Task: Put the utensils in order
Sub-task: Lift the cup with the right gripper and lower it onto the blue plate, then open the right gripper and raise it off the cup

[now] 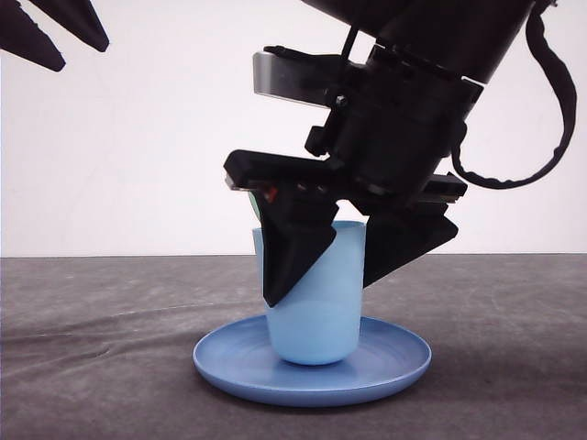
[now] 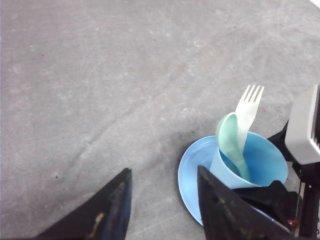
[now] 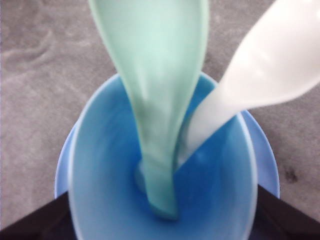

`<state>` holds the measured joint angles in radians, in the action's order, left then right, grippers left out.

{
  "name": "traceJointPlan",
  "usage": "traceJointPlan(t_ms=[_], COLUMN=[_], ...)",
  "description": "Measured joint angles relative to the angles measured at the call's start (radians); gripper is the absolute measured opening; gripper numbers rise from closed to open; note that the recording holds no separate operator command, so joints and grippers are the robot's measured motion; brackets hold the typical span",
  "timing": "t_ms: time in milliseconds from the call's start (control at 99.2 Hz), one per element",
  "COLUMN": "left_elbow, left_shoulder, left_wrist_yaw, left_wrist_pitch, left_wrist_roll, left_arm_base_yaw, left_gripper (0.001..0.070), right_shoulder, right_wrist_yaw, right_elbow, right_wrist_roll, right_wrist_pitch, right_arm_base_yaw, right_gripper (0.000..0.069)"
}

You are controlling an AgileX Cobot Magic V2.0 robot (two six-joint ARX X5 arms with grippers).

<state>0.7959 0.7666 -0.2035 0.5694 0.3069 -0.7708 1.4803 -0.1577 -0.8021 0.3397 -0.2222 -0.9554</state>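
Right tool straddles the light blue cup at frame centre, jaws spread wide and empty, while the white fork and mint spoon inside, light, stiff and slick, look best pinched near their upper ends.

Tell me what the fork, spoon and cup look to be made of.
Fork: probably white plastic, opaque, smooth, with thick moulded tines. Spoon: likely pale mint-green plastic, softly glossy, with a smooth, rounded bowl. Cup: apparently light blue plastic, with a thin, slightly translucent rim in the right wrist view. All three look matte to semi-gloss; no metal shine.
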Motion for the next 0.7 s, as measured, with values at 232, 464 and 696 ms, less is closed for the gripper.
traceJointPlan(t_ms=[232, 464, 696], left_elbow=[0.000, 0.000, 0.000], left_shoulder=[0.000, 0.000, 0.000], left_wrist_yaw=[0.000, 0.000, 0.000], left_wrist_pitch=[0.000, 0.000, 0.001], left_wrist_roll=[0.000, 0.000, 0.000], left_arm_base_yaw=[0.000, 0.000, 0.000], left_gripper=[0.0236, 0.0236, 0.0236], right_shoulder=[0.002, 0.002, -0.005], right_wrist_yaw=[-0.002, 0.000, 0.010], right_elbow=[0.000, 0.000, 0.000], right_wrist_roll=[0.002, 0.011, 0.014], right_wrist_pitch=[0.008, 0.001, -0.039], right_arm_base_yaw=[0.000, 0.000, 0.000], right_gripper=[0.0409, 0.0523, 0.0544])
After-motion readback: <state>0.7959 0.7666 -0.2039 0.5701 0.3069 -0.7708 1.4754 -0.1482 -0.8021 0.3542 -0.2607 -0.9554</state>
